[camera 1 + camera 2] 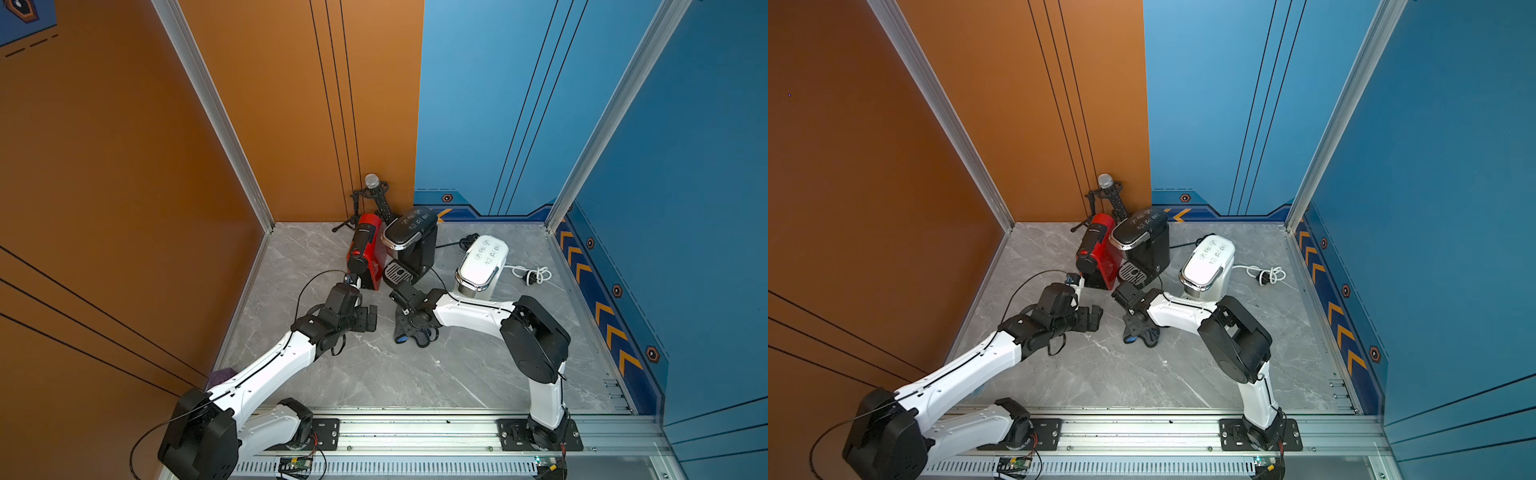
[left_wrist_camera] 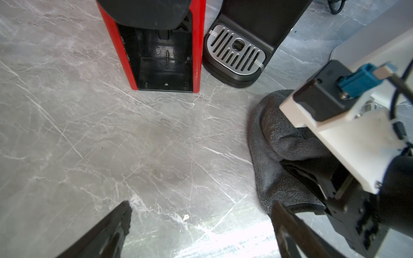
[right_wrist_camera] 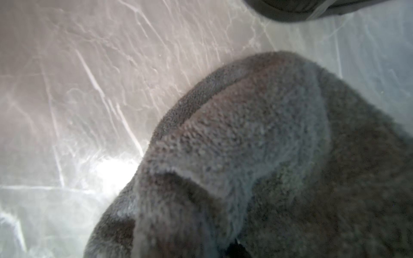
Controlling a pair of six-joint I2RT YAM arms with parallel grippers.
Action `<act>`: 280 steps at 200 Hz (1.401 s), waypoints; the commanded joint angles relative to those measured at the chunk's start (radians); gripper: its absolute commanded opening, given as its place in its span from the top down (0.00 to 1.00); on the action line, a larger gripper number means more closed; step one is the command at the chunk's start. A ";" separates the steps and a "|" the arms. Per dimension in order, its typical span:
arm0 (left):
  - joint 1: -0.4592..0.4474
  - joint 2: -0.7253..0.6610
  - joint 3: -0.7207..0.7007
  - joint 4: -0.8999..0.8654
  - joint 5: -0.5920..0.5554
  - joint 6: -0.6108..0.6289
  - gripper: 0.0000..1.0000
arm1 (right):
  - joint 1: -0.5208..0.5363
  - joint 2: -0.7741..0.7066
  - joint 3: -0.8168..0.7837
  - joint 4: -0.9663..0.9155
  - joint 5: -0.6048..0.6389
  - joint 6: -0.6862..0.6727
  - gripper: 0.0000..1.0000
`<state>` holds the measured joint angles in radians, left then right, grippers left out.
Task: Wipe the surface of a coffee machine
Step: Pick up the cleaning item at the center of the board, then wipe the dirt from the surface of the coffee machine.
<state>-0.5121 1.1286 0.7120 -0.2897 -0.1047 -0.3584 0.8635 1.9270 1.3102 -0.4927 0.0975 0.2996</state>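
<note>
Grey cloth [image 3: 257, 156] is filling the right wrist view, bunching up off the marble table [image 1: 374, 374]. The right gripper [image 1: 409, 330] is pressing down into it with its jaws closed tight, pinching a fold of the fabric, while the rest of the cloth is spreading on the table around it. At 9 o'clock from the cloth, near it but apart, the left gripper [image 2: 201, 204] is hanging over bare table, its fingers [image 2: 111, 227] standing fully apart and holding nothing.

Three machines are standing toward the back of the table in both top views. The black coffee machine [image 1: 411, 241] is sitting at 12 o'clock from the cloth, its silver drip tray [image 2: 234, 53] facing the cloth. The red coffee machine [image 1: 368, 249] is standing just beside it at 11 o'clock. The white coffee machine [image 1: 482, 262] is standing at 2 o'clock, apart from the other two. The cloth is lying apart from all three. A microphone [image 1: 372, 181] on a tripod is standing at the back edge, and a white power cord [image 1: 534, 274] is lying coiled at 3 o'clock from the white machine.
</note>
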 commanded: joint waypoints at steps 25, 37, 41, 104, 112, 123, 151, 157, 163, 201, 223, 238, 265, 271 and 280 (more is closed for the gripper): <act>-0.005 0.012 0.077 -0.010 0.130 -0.055 0.02 | -0.075 -0.333 -0.126 0.139 -0.227 -0.028 0.84; -0.003 0.011 0.091 0.001 0.168 -0.065 0.02 | -0.107 -0.410 -0.155 0.156 -0.280 -0.038 0.84; -0.004 0.011 0.093 0.009 0.186 -0.071 0.02 | -0.120 -0.436 -0.169 0.164 -0.301 -0.040 0.84; 0.020 0.049 0.106 0.367 0.598 -0.278 0.02 | -0.357 -0.672 -0.352 0.288 -0.625 -0.016 0.83; 0.012 0.063 0.120 0.368 0.616 -0.279 0.02 | -0.364 -0.694 -0.367 0.296 -0.632 -0.020 0.84; 0.000 0.078 0.140 0.368 0.626 -0.278 0.02 | -0.376 -0.721 -0.381 0.305 -0.645 -0.020 0.83; -0.024 0.094 0.173 0.368 0.621 -0.267 0.02 | -0.436 -0.793 -0.405 0.321 -0.699 0.007 0.83; -0.027 0.095 0.178 0.368 0.614 -0.263 0.02 | -0.451 -0.810 -0.408 0.322 -0.716 0.013 0.83; -0.029 0.096 0.180 0.368 0.604 -0.259 0.02 | -0.467 -0.832 -0.411 0.320 -0.729 0.026 0.83; -0.043 0.141 0.195 0.368 0.529 -0.234 0.02 | -0.571 -1.019 -0.425 0.274 -0.687 0.055 0.79; -0.064 0.197 0.212 0.367 0.480 -0.206 0.02 | -0.610 -1.068 -0.383 0.142 -0.554 0.022 0.82; -0.078 0.249 0.238 0.367 0.482 -0.202 0.02 | -0.647 -1.043 -0.358 0.075 -0.545 0.003 0.84; -0.114 0.335 0.290 0.368 0.489 -0.184 0.02 | -0.657 -0.975 -0.353 0.066 -0.574 0.022 0.86; -0.122 0.351 0.298 0.368 0.481 -0.183 0.02 | -0.656 -0.962 -0.354 0.068 -0.556 0.026 0.87; -0.132 0.371 0.307 0.366 0.469 -0.189 0.02 | -0.657 -0.944 -0.351 0.078 -0.531 0.029 0.88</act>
<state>-0.6147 1.4605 0.9733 0.0639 0.3977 -0.5724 0.2085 0.9348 0.9455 -0.3622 -0.4919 0.3229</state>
